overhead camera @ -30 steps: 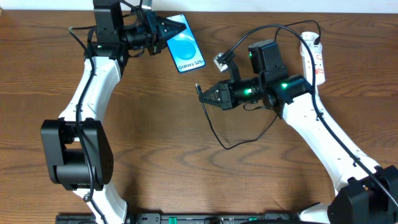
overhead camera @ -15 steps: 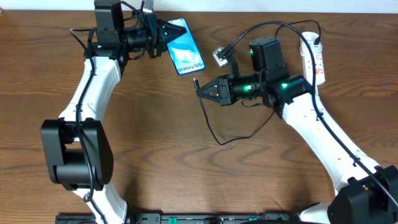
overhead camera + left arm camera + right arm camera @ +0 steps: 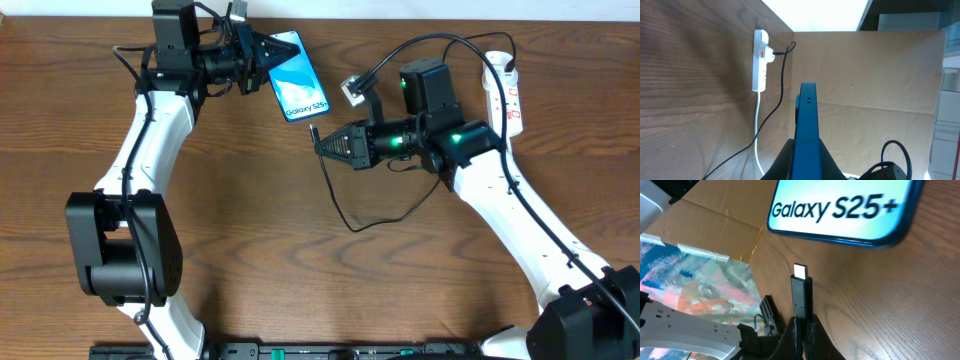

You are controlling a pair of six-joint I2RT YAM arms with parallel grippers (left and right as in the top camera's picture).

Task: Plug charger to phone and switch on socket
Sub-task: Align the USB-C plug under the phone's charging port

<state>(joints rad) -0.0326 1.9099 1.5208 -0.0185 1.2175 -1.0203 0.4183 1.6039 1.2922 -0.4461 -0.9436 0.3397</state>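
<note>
The phone (image 3: pixel 297 76) with its blue screen and "Galaxy S25+" text is held above the table's back middle. My left gripper (image 3: pixel 268 50) is shut on its top end, and the left wrist view shows the phone edge-on (image 3: pixel 806 125) between the fingers. My right gripper (image 3: pixel 325 147) is shut on the charger's black plug tip (image 3: pixel 801 292), which points at the phone's bottom edge (image 3: pixel 840 210) a short way off. The black charger cable (image 3: pixel 350 222) loops back over the table to the white socket (image 3: pixel 503 88) at the back right, whose red switches show in the left wrist view (image 3: pixel 760 60).
The socket's white cord (image 3: pixel 757 135) runs along the wood table. A brown cardboard wall (image 3: pixel 875 90) stands beyond the table's right edge.
My right gripper has moved up and left with the plug tip, closer to the phone's bottom edge. The left gripper and the phone have barely shifted.
</note>
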